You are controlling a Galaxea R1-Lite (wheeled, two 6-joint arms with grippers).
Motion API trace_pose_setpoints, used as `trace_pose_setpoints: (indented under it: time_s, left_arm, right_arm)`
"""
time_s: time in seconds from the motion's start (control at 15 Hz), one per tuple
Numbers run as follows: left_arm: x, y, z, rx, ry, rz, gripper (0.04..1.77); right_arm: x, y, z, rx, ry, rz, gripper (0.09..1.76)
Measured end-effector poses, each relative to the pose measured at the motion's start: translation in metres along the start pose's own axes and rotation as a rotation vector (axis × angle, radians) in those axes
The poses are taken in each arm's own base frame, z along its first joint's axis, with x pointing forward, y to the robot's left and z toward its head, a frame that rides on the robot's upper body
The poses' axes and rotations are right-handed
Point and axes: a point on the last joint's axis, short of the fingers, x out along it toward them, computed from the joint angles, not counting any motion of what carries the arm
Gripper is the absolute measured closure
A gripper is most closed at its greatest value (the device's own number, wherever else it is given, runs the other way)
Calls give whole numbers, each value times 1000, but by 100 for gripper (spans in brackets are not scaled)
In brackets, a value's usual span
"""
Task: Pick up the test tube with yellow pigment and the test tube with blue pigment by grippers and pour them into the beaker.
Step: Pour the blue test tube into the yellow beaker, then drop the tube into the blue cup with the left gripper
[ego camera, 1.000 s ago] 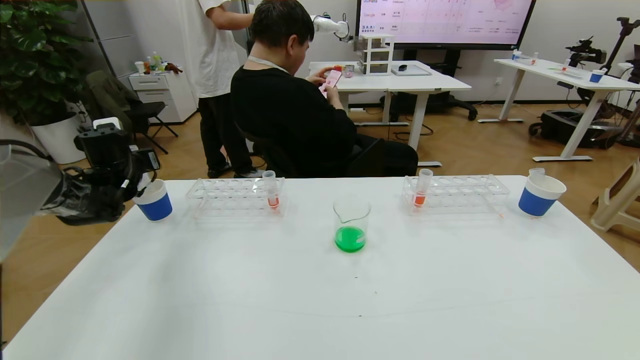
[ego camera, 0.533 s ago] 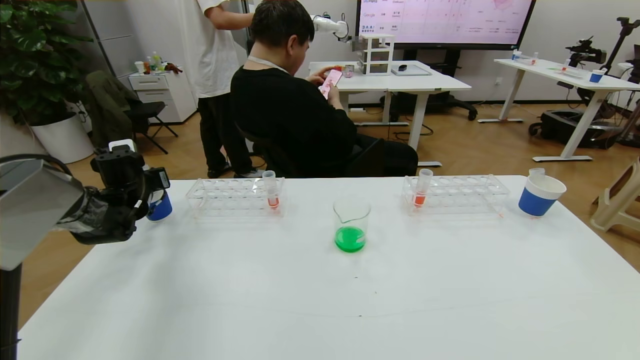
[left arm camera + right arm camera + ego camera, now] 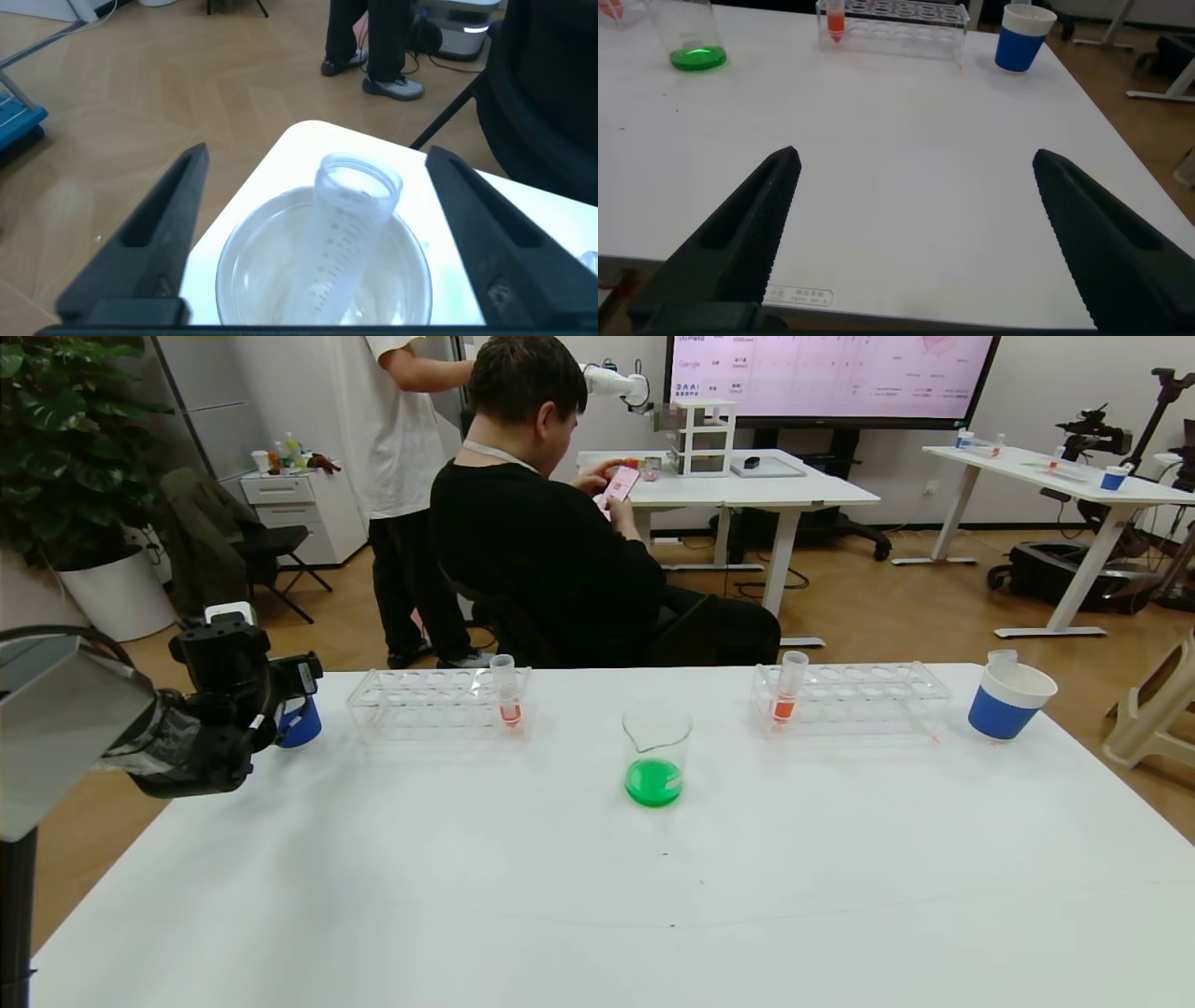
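No tube with yellow or blue liquid shows. The beaker (image 3: 655,753) stands mid-table with green liquid in its bottom; it also shows in the right wrist view (image 3: 694,37). My left gripper (image 3: 297,689) is open at the far left, over a blue-and-white paper cup (image 3: 301,723). In the left wrist view my left gripper (image 3: 318,157) has its jaws wide apart on either side of an empty clear tube (image 3: 348,224) leaning in that cup (image 3: 248,266), not touching it. My right gripper (image 3: 915,157) is open and empty above the table's near right part.
Two clear racks (image 3: 439,702) (image 3: 854,696) stand at the back, each holding one tube of orange-red liquid (image 3: 509,695) (image 3: 786,695). A second paper cup (image 3: 1006,700) with an empty tube stands far right. A seated person (image 3: 551,541) is behind the table.
My left gripper has come down and to the right, from above and left of the left paper cup to over it, now hiding most of the cup.
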Motion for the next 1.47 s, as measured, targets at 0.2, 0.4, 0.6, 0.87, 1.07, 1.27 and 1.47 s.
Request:
trace_pose_setpoints:
  time_s: [0.2,0.4,0.6,0.87,1.07,1.27,1.47]
  left_arm:
    - [-8,-5,22,-15,-47,-17,6]
    - [-34,-32,54,-39,-112,-92,6]
    - [-65,-52,78,-55,-153,-163,6]
    - [-119,-49,116,-57,-173,-225,6]
    - [-176,-30,143,-41,-200,-266,6]
    - [-237,-3,153,10,-241,-307,6]
    - [-287,30,145,56,-273,-321,6]
  right_arm:
    - [0,0,0,0,0,0,11]
    - [0,0,0,0,0,-1,11]
    - [0,0,0,0,0,-1,11]
    - [0,0,0,0,0,-1,11]
    - [0,0,0,0,0,0,11]
    - [0,0,0,0,0,0,11]
    - [0,0,0,0,0,-1,11]
